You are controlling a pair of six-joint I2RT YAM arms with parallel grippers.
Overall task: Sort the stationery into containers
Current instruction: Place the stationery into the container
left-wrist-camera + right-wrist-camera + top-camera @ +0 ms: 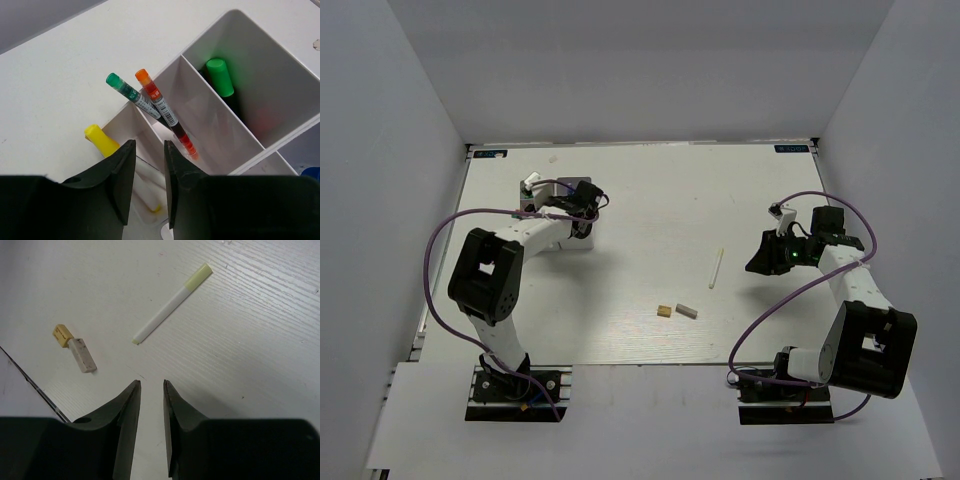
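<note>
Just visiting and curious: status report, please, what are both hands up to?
Left hand open, empty, over the tray. Right hand open, empty, near loose white stick, tan eraser, grey eraser. Nothing blocking.

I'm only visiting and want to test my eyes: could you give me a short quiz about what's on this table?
1. True or false: the white stick lies inside the tray.
2. Which lies right beside the grey eraser: A, a tan eraser; B, a blue bottle; C, a red pen?
3. Fill in: the marker alone in its tray compartment has a ____ cap.
Key: 1 false; 2 A; 3 green.
</note>
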